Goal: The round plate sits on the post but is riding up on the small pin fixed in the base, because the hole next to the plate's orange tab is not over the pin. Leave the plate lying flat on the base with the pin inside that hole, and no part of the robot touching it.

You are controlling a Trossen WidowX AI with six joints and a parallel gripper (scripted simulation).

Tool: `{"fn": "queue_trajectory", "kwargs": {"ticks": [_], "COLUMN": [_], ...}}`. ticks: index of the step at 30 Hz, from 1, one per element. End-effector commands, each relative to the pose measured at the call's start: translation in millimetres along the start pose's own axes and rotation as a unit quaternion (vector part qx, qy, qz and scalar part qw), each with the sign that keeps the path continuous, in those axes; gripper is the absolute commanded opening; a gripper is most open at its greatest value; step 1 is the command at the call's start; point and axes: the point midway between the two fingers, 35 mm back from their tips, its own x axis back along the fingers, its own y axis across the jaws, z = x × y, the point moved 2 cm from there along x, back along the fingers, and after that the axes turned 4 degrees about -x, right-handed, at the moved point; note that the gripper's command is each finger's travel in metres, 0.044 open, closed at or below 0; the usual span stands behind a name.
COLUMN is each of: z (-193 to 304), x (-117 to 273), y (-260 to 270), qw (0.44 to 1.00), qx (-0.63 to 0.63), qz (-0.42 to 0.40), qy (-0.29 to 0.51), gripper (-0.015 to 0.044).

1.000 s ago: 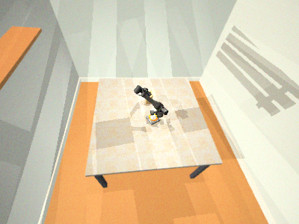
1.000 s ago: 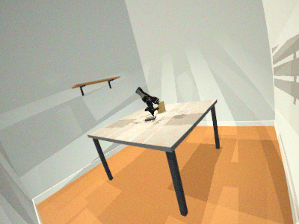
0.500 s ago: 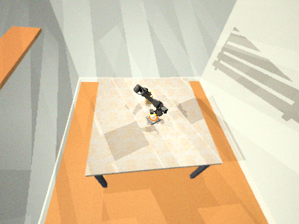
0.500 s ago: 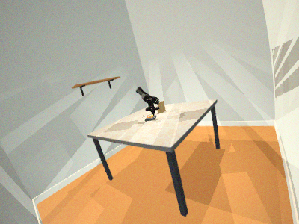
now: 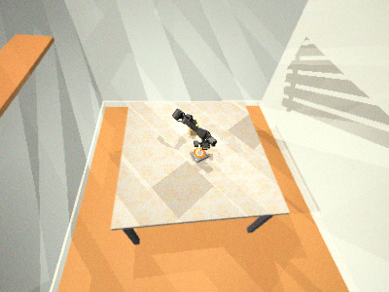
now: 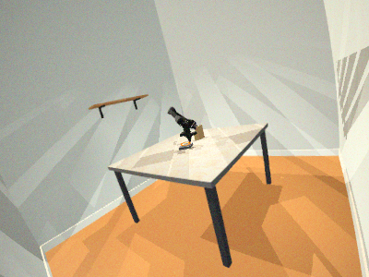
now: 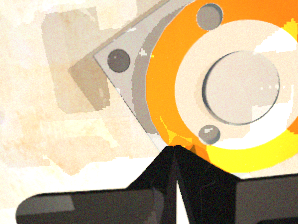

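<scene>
Where gripper (image 7: 176,150) fingers meet, plate (image 7: 165,85) rim hidden, right side cropped.

Black claw (image 7: 176,150), shut. Just above: orange-and-yellow ringed plate (image 7: 165,75), cream centre. Upper left: grey base (image 7: 112,52). Left: mottled beige-cream table (image 7: 45,115).

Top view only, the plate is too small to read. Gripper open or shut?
Observer: The gripper is shut on nothing. In the wrist view its fingers meet in one point.
Operator: Where's that point?
Observer: At the rim of the plate, where orange turns to yellow. I cannot tell if they touch.
Operator: Any holes showing?
Observer: Two in the ring: the near hole by the fingertips and the far hole across the post.
</scene>
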Motion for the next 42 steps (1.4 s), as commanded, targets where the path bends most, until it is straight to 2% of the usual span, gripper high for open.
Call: {"fn": "queue_trajectory", "kwargs": {"ticks": [1,42], "z": [5.3,17.3], "x": [-0.5,3.7], "y": [-4.5,-43.5], "qw": [1.0,1.0], "qx": [0.0,0.0], "qz": [0.001,0.002], "qy": [0.002,0.002], "gripper": [0.0,0.0]}}
